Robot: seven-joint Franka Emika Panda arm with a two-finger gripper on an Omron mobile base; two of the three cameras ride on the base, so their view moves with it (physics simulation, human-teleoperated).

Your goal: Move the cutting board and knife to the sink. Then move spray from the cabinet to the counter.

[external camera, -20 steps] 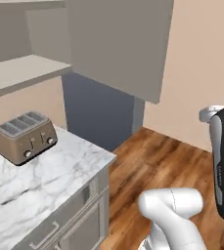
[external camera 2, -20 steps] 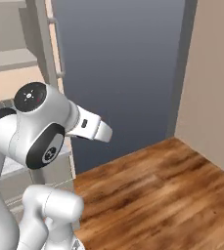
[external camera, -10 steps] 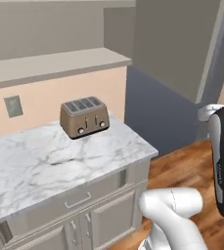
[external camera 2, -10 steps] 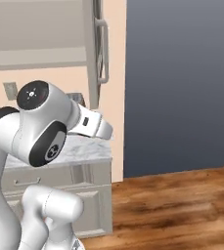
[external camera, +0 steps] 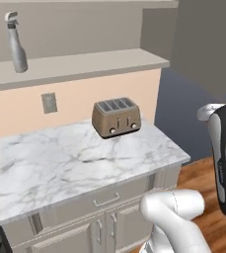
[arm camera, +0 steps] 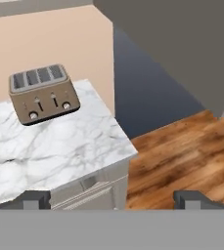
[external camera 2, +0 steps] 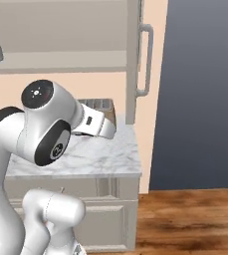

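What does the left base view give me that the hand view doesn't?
Left base view alone: the spray standing upright on the cabinet shelf, and a wall outlet below it. Hand view alone: the open gripper, its tips wide apart with nothing between them. Both: the toaster on the counter, and the wood floor.

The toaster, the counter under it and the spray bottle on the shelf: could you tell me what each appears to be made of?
The toaster looks like brushed metal in a matte bronze-brown, with small pale knobs on its front. The counter looks like polished white marble, going by its grey veins. The spray is pale grey with a soft sheen, probably plastic, though metal can't be ruled out in this render.
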